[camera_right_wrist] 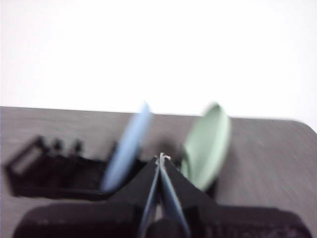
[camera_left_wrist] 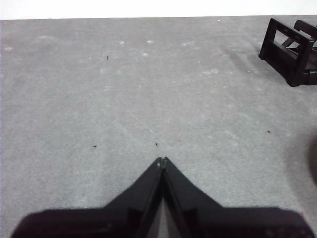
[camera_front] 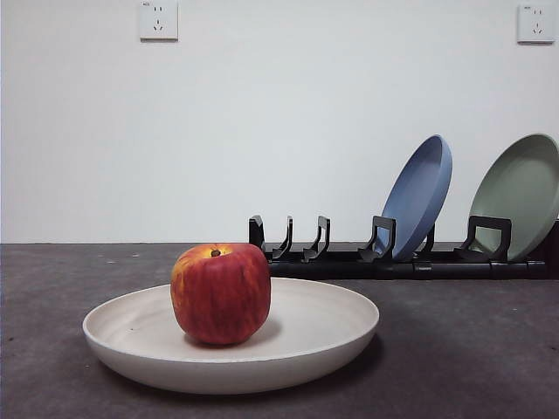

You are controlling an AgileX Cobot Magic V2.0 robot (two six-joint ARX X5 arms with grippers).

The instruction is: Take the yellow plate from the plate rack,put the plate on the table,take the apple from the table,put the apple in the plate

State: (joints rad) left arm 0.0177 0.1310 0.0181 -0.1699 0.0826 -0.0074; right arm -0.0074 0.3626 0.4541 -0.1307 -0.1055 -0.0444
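Apple [camera_front: 220, 292] sits upright in the yellow plate [camera_front: 323, 336], left of its centre, stem up. Plate lies flat on the worktop [camera_front: 472, 349], in front of the plate rack [camera_front: 349, 257]. Rack holds a blue plate [camera_front: 419, 196] and a green plate [camera_front: 522, 194], both leaning in right-hand slots; left slots free. Left gripper [camera_left_wrist: 162, 161] clenched, holding nothing, over bare worktop near the rack end. Right gripper [camera_right_wrist: 161, 157] clenched too, empty, facing the racked plates; view blurred.
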